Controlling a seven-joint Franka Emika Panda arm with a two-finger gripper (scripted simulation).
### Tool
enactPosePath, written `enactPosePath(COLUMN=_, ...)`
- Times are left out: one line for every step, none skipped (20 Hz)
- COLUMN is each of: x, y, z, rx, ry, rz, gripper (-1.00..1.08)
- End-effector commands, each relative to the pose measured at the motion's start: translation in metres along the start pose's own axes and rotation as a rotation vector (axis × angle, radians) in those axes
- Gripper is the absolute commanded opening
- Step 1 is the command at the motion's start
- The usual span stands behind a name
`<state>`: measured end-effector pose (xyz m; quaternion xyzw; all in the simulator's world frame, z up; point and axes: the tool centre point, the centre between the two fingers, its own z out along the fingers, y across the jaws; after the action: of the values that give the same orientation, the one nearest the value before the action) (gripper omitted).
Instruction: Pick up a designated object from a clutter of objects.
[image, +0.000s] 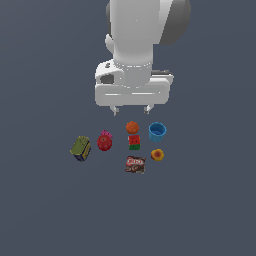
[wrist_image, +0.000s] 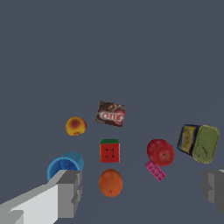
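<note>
The designated object is a small cube (image: 134, 142) (wrist_image: 110, 151) with a red face, a green face and dark grid lines. It sits in the middle of the clutter of objects, just in front of an orange ball (image: 132, 127) (wrist_image: 110, 182). My gripper (image: 132, 109) (wrist_image: 142, 192) hangs open above and behind the clutter, with nothing between its fingers (wrist_image: 70, 192). It touches none of the items.
Around the cube lie a red fruit (image: 104, 142) (wrist_image: 160, 152), an olive-green can (image: 80, 148) (wrist_image: 199, 142), a blue cup (image: 157, 131) (wrist_image: 65, 165), a brown packet (image: 135, 164) (wrist_image: 111, 113) and a yellow-orange round piece (image: 157, 155) (wrist_image: 75, 126). All rest on a dark grey floor (image: 200, 200).
</note>
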<state>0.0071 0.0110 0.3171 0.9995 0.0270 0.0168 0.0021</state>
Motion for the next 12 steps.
enactPosePath(x=0.0, y=-0.001, z=0.012, rx=0.0, ry=-0.002, rz=0.0, gripper=1.0)
enactPosePath(x=-0.001, y=-0.002, z=0.018, rx=0.0, ry=-0.003, rz=0.001, gripper=1.0)
enactPosePath(x=-0.001, y=-0.002, z=0.024, rx=-0.001, ry=-0.004, rz=0.001, gripper=1.0)
enactPosePath(x=-0.001, y=-0.003, z=0.031, rx=-0.001, ry=-0.005, rz=0.001, gripper=1.0)
enactPosePath(x=-0.002, y=-0.003, z=0.039, rx=-0.001, ry=-0.006, rz=0.002, gripper=1.0)
enactPosePath(x=-0.003, y=-0.004, z=0.047, rx=-0.001, ry=-0.007, rz=0.002, gripper=1.0)
enactPosePath(x=-0.004, y=-0.005, z=0.055, rx=-0.001, ry=-0.008, rz=0.003, gripper=1.0)
enactPosePath(x=-0.005, y=-0.006, z=0.065, rx=-0.001, ry=-0.009, rz=0.003, gripper=1.0)
enactPosePath(x=-0.007, y=-0.007, z=0.074, rx=-0.001, ry=-0.01, rz=0.003, gripper=1.0)
enactPosePath(x=-0.009, y=-0.008, z=0.084, rx=-0.001, ry=-0.012, rz=0.004, gripper=1.0)
enactPosePath(x=-0.011, y=-0.009, z=0.095, rx=-0.001, ry=-0.013, rz=0.004, gripper=1.0)
enactPosePath(x=-0.014, y=-0.01, z=0.105, rx=-0.001, ry=-0.015, rz=0.005, gripper=1.0)
